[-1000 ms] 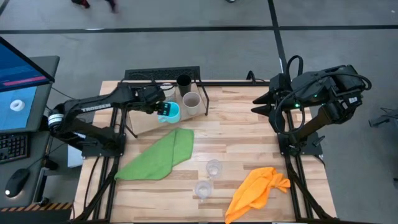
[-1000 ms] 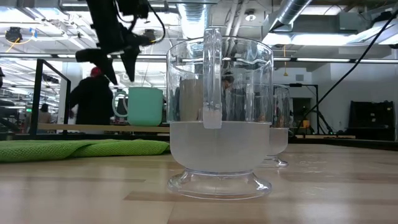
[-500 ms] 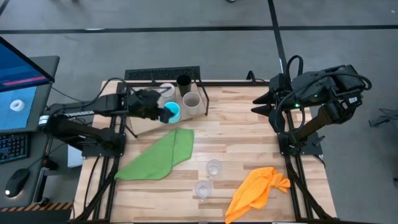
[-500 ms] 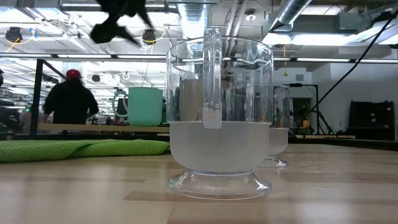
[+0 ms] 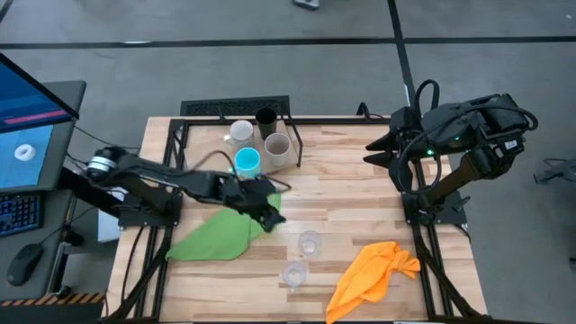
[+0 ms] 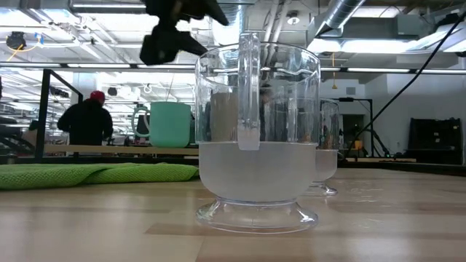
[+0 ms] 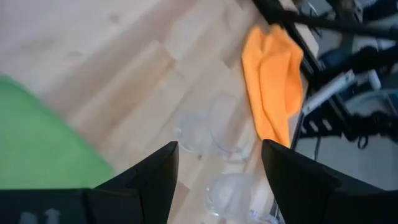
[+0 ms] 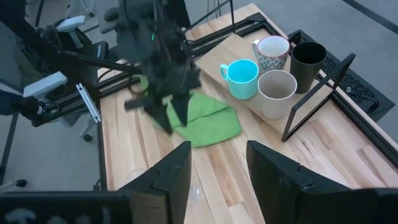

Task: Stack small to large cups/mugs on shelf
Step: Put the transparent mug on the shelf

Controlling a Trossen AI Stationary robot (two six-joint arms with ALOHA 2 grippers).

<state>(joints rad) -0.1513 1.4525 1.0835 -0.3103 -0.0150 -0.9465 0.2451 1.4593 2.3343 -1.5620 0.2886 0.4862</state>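
Note:
On the shelf (image 5: 209,144) at the far left stand a white mug (image 5: 240,132), a black cup (image 5: 265,118), a grey-beige cup (image 5: 277,149) and a bright blue mug (image 5: 247,162), each on its base. Two clear glasses (image 5: 310,242) (image 5: 294,273) stand on the table near the front edge; the left wrist view shows them ahead (image 7: 205,130). My left gripper (image 5: 273,209) (image 7: 219,146) hovers open over the green cloth's far right end, short of the glasses. My right gripper (image 5: 376,148) (image 8: 217,146) waits open, raised at the far right.
A green cloth (image 5: 225,229) lies crumpled left of centre under my left arm. An orange cloth (image 5: 373,274) lies at the near right. The shelf's black wire frame (image 8: 317,93) stands at its right edge. A person (image 6: 87,120) moves in the room beyond.
My left gripper has swung away from the blue mug on the shelf, toward the table's near edge and right, across the green cloth toward the glasses, turning as it went. It has stayed open. The blue mug stands where it was.

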